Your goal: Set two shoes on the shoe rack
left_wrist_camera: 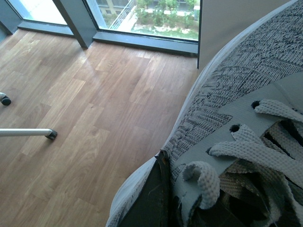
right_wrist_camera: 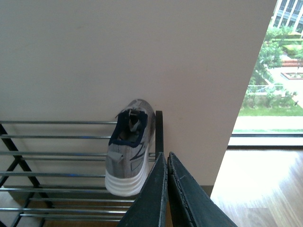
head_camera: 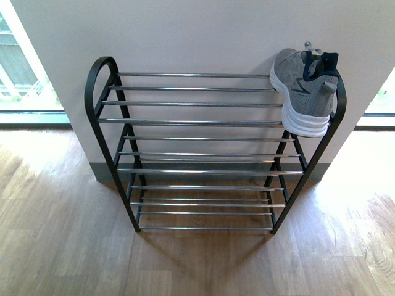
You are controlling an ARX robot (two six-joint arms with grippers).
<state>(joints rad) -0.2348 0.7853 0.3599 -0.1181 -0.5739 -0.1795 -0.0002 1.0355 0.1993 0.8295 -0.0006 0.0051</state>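
Grey knit and laces of the held shoe [left_wrist_camera: 246, 94] fill my left wrist view, the only view showing it. My left gripper [left_wrist_camera: 162, 158] is clamped on its collar, with one dark finger [left_wrist_camera: 147, 203] visible. My right gripper [right_wrist_camera: 166, 158] is pressed closed and empty, near the rack [right_wrist_camera: 57, 153]. At the rack's right end, on the top tier, the racked shoe [head_camera: 302, 92] rests against the side frame. Wood floor [head_camera: 62, 246] lies below the rack, a pale wall [head_camera: 197, 31] stands behind it, and windows [head_camera: 18, 68] flank it.
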